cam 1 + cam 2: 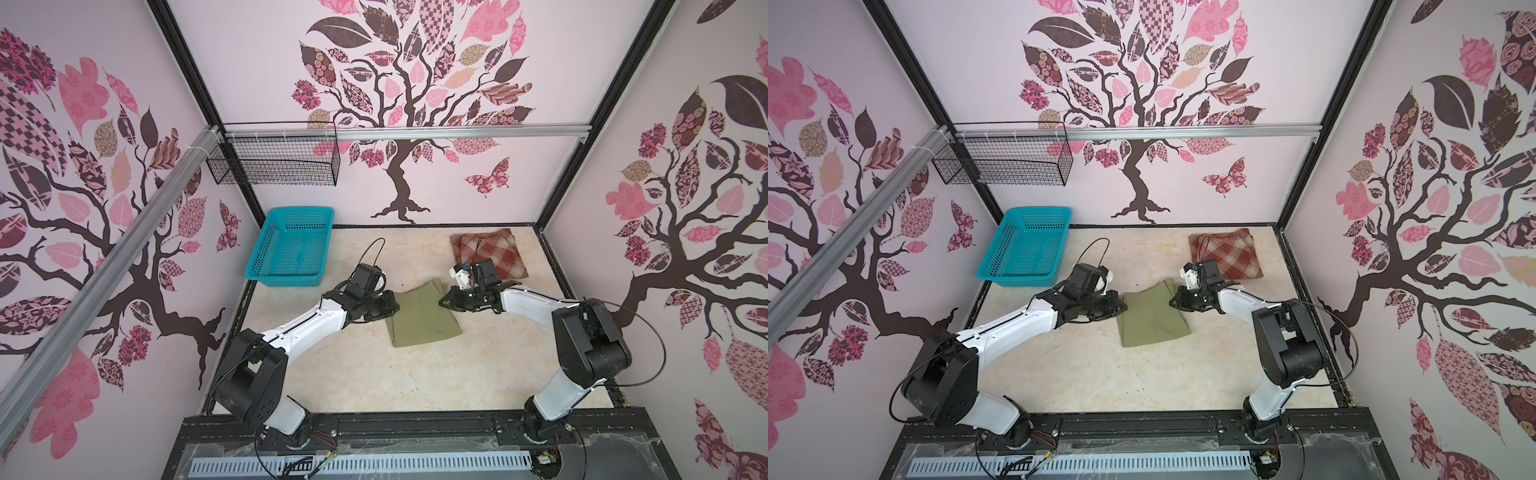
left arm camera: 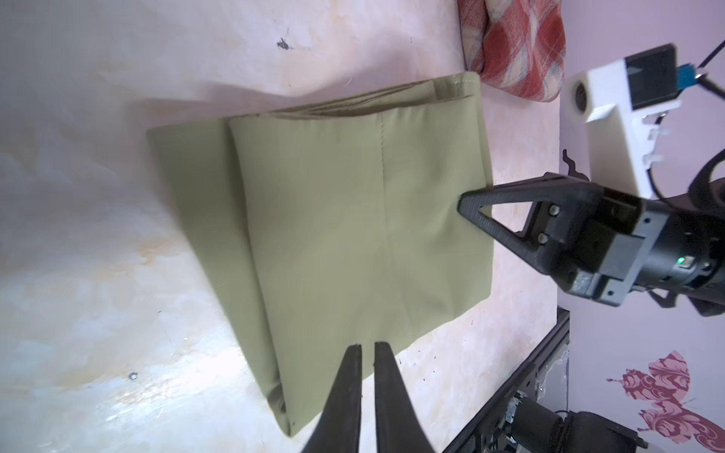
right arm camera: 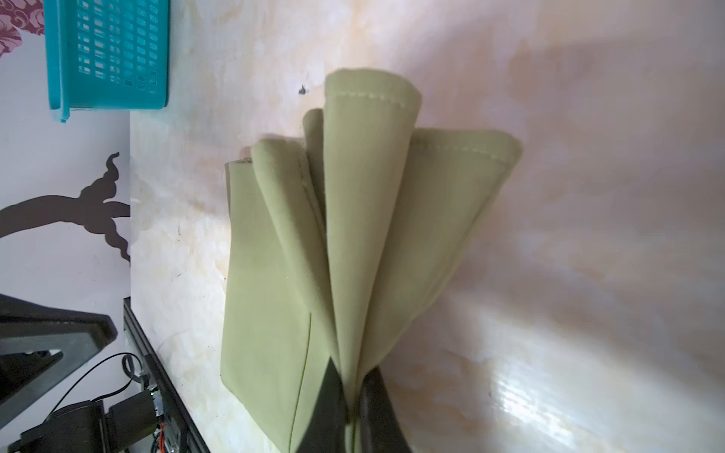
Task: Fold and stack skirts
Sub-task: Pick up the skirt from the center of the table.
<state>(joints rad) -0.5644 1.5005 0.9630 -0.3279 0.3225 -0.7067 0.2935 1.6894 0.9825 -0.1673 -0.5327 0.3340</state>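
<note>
- Centrally on the surface (image 1: 374, 374) lies the olive-green skirt (image 1: 419, 320), folded into a layered panel. Its long axis runs from the near edge toward the far edge, leaning slightly left.
- On the skirt's right side, the right gripper (image 1: 442, 302) is closed on the cloth. Its wrist view shows several folds fanning out from between its jaws (image 3: 351, 388).
- Opposite it, the left gripper (image 2: 367, 347) sits at the skirt's left side with only a slim gap between its jaws. No cloth is pinched there.
- Toward the far right corner rests the rust-red and cream plaid skirt (image 1: 490, 251), already folded and apart from the green one.
- A turquoise basket (image 1: 282, 280) stands at the far left corner, away from both skirts.
- Judging by this layout, stacking turns on one relation. The plaid skirt lies beyond the right gripper, far and to the right, so the right arm is the nearer one, and the green skirt would travel diagonally toward that corner.
</note>
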